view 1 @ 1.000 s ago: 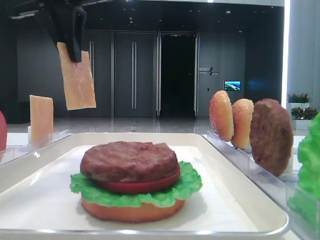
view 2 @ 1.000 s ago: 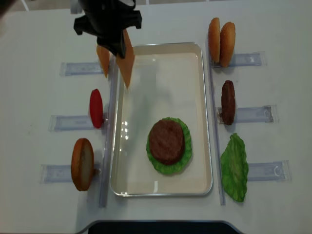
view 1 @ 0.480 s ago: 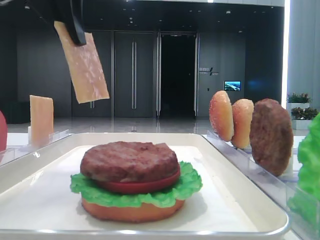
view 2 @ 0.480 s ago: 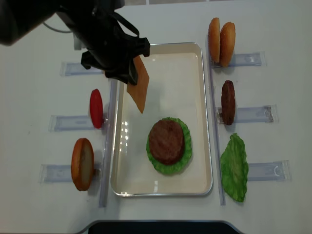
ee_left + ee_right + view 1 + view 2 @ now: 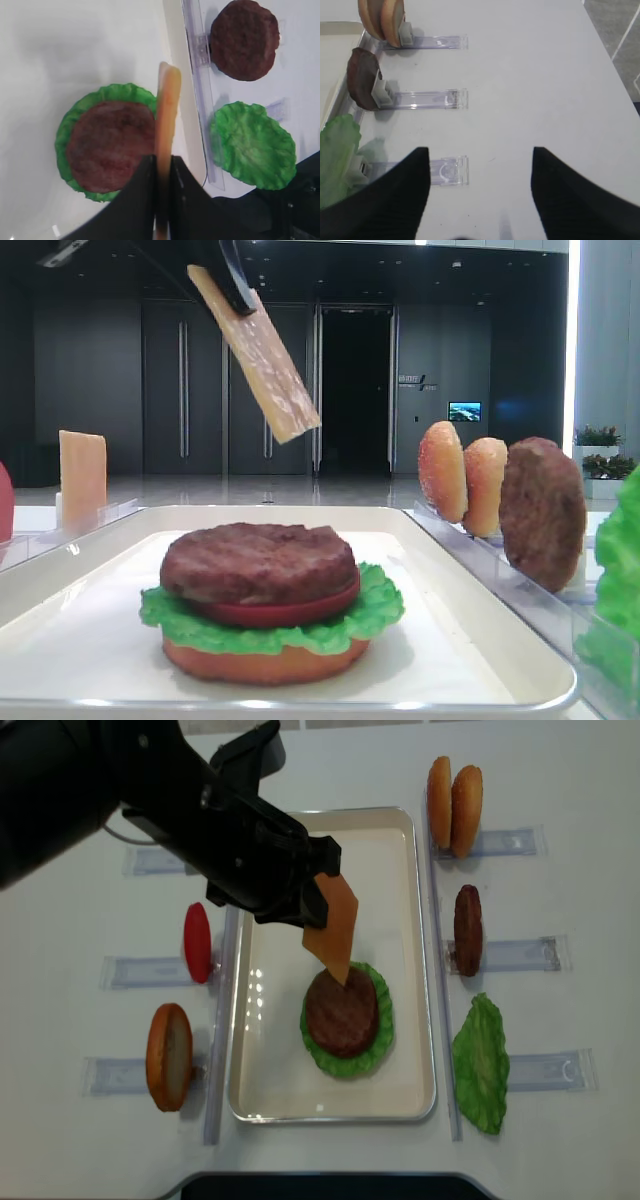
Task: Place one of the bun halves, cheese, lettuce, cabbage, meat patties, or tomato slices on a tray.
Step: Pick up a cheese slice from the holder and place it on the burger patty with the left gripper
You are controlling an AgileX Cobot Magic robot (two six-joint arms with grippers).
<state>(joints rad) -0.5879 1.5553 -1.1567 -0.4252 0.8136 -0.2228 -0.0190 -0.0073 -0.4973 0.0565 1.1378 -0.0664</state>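
Note:
My left gripper is shut on a pale orange cheese slice and holds it tilted in the air over the cream tray. The slice's lower corner hangs just above a stack on the tray: a meat patty on a tomato slice, lettuce and a bun half. In the left wrist view the cheese shows edge-on between the fingers, over the patty's right edge. My right gripper is open over bare table, with nothing between its fingers.
Clear racks flank the tray. On the right stand two bun halves, a patty and a lettuce leaf. On the left stand a tomato slice, a bun half and another cheese slice.
My left gripper has carried the cheese from the back-left racks, right and forward over the tray to the stacked patty. The slice now hangs more tilted. The right gripper has stayed open and still.

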